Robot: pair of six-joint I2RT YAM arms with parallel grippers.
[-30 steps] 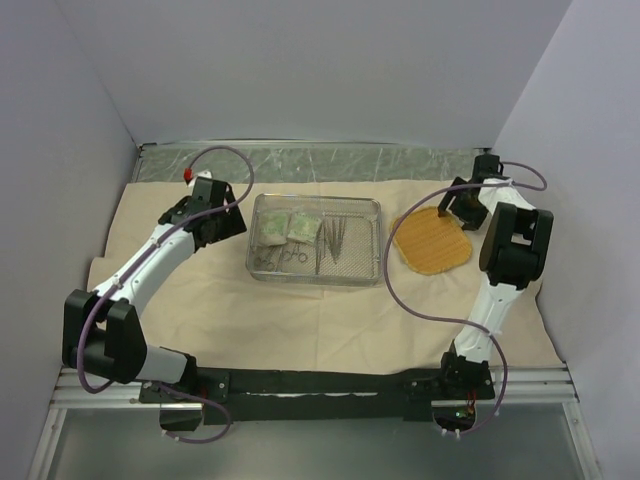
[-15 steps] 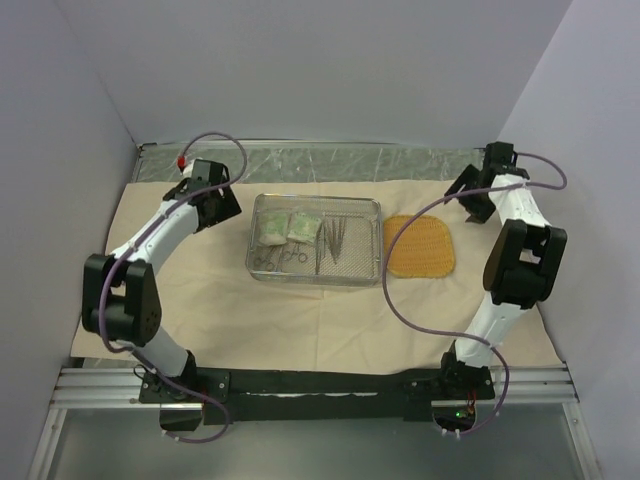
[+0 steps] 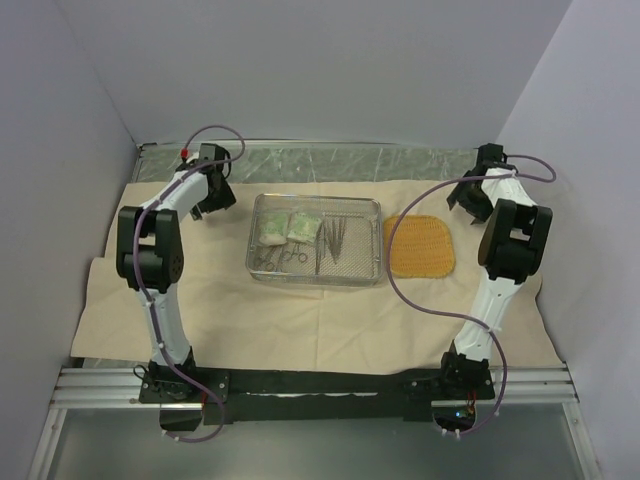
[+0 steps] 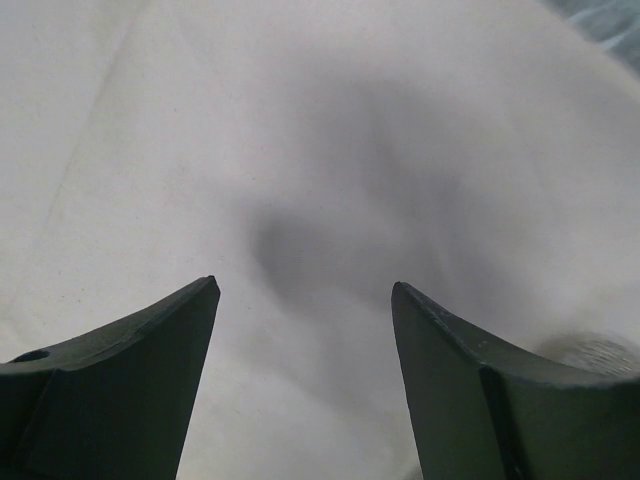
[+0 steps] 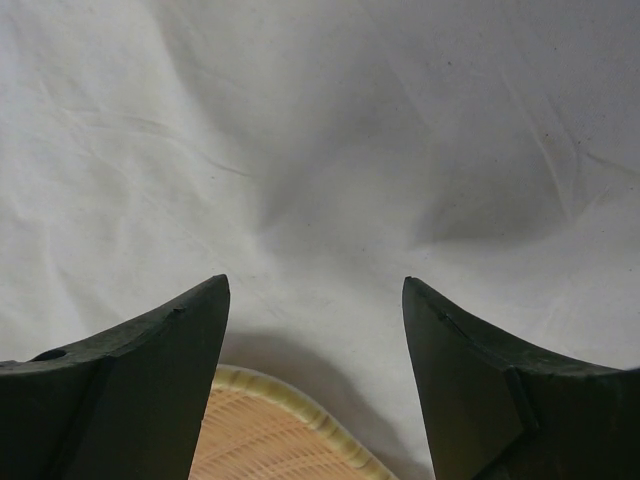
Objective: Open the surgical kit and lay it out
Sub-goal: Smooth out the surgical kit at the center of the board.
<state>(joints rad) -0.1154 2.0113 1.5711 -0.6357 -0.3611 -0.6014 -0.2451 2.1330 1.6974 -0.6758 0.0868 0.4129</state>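
So the large beige wrapping cloth [image 3: 300, 320] was spread open over the table, a bit creased, with the wire-mesh tray [image 3: 362, 255] sitting on it around the middle, toward the far side. All the kit bits were in the tray: the two green-white packets [image 3: 271, 228] side by side in the far left part, the ring-handled forceps [image 3: 280, 258] just in front of them, and the thin tweezers [image 3: 332, 240] bunched lengthwise right of centre. The right end of the tray looked bare mesh. An orange woven pad [image 3: 420, 246] lay flat on the cloth just beside the tray's right end, not touching it as far as the overhead view showed. The left gripper [image 4: 305, 283] was over the far left area of the cloth, well apart from the tray, and its wrist camera showed the fingers spread wide with nothing between them, just plain cloth and a soft shadow underneath; something shiny sat at the lower right of that view but it was too blurry to call. The right gripper [image 5: 315, 279] was over the far right of the cloth, behind the pad, also wide open and gripping nothing, with the pad's pale rim poking into the bottom of its view between the fingers
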